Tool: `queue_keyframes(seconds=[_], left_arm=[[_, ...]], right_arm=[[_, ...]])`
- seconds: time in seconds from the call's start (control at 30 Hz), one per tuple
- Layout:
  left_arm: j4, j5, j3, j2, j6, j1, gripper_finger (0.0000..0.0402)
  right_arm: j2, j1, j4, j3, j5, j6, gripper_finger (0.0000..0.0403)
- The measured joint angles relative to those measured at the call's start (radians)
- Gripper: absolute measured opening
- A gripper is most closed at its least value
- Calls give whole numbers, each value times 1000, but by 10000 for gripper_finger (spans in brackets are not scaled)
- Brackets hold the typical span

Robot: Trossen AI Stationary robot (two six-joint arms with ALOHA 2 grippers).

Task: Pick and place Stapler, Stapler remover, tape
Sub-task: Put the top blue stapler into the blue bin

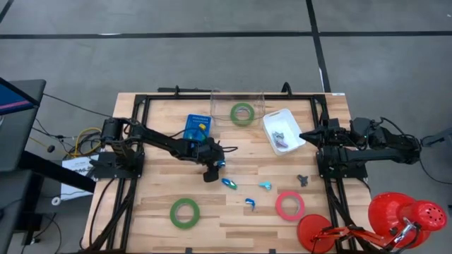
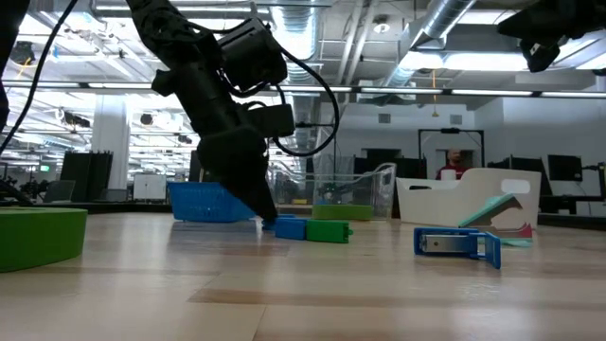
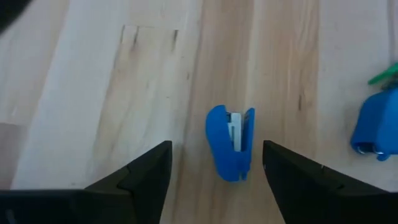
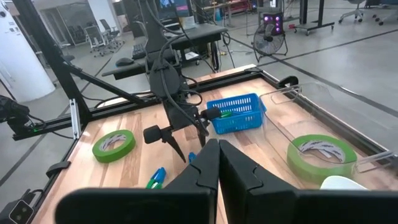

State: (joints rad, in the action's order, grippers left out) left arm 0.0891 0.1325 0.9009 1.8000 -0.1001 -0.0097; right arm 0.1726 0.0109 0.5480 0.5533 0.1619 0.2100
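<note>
Wooden table (image 1: 162, 190); blue stapler (image 3: 231, 142) between open left pincer (image 3: 214, 168) fingers.

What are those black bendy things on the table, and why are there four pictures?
They are two robot arms, each ending in a two-finger gripper. Four cameras took the pictures at one moment: one from above, one at table height, and one on each wrist.

The left gripper is low over the wooden table, open, with a small blue stapler lying between its fingers, not yet held. The right gripper waits at the right side, shut and empty.

On the table lie two green tape rolls, one in front and one in a clear box, a pinkish-red tape roll, a blue basket and a white tray.
</note>
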Motion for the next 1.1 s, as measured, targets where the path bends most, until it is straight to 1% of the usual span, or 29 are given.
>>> queue_keyframes(seconds=[0.13,0.47,0.6,0.83,1.1], left_arm=[[0,2,0,1,16,-1,217],[0,-9,0,2,43,0,145],[0,-9,0,2,43,0,123],[0,-10,0,2,43,0,100],[-2,-10,-1,-1,43,0,92]], right_arm=[[0,0,1,0,0,0,0],[0,0,7,0,0,0,0],[0,0,8,0,0,0,0],[0,0,8,0,0,0,0],[0,0,7,0,0,0,0]])
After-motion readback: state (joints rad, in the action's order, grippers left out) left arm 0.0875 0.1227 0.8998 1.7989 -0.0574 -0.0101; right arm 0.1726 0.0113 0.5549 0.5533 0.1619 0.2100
